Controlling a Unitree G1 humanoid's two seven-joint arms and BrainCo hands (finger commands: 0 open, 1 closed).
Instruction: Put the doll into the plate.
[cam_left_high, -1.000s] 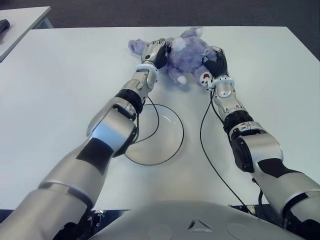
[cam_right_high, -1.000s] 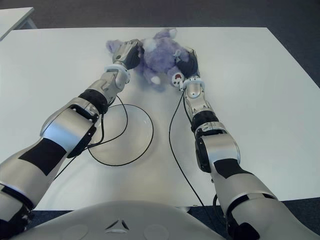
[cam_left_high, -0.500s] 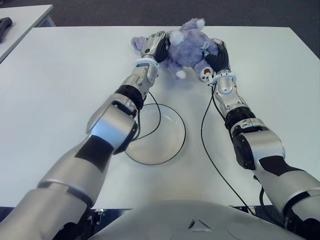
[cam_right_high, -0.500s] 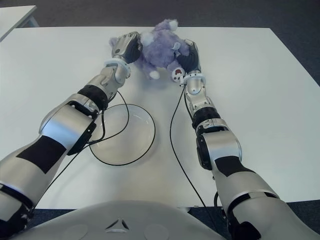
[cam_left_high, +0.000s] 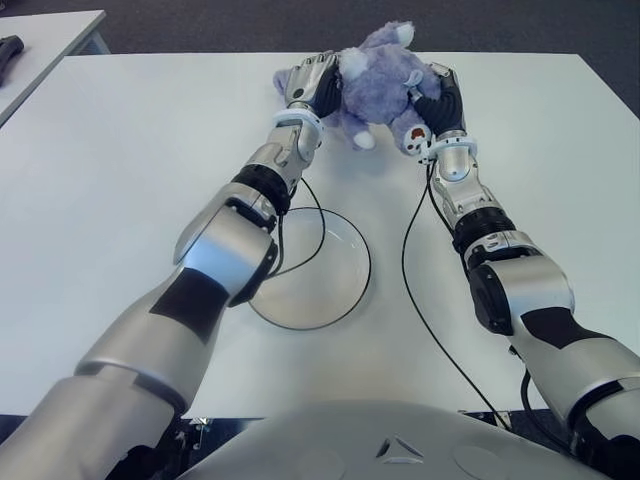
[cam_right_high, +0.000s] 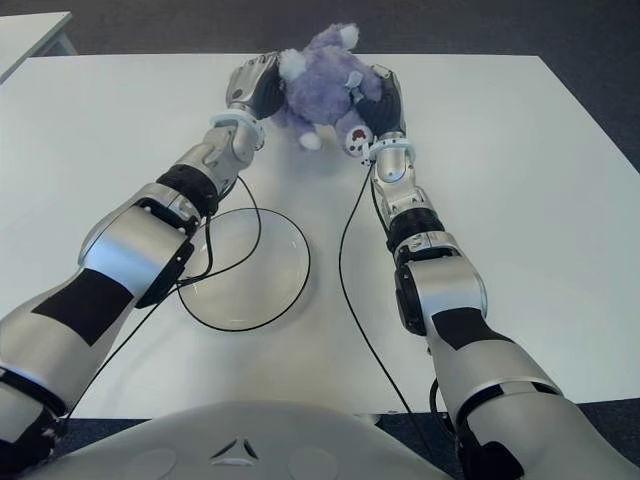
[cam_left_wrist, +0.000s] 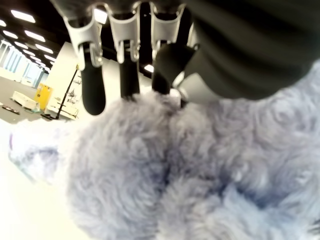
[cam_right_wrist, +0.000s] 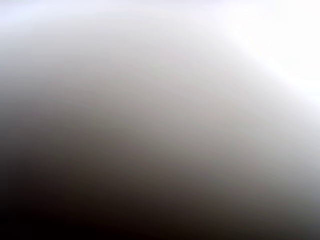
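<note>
A fluffy purple doll (cam_left_high: 375, 85) is held between both hands near the far edge of the white table (cam_left_high: 130, 180), lifted off it. My left hand (cam_left_high: 310, 85) presses on its left side and my right hand (cam_left_high: 440, 100) on its right side, fingers curled into the fur. The left wrist view shows dark fingertips (cam_left_wrist: 92, 102) against the purple doll (cam_left_wrist: 200, 170). The right wrist view shows only a blur. A clear round plate (cam_left_high: 345, 295) with a dark rim lies nearer to me, between my forearms.
Thin black cables (cam_left_high: 410, 290) trail from both wrists across the table, one crossing the plate. Another white table (cam_left_high: 40, 40) stands at the far left with a dark object on it. Dark floor lies beyond the far edge.
Both hands have risen with the doll pinched between them. The doll has turned more upright and come up off the table.
</note>
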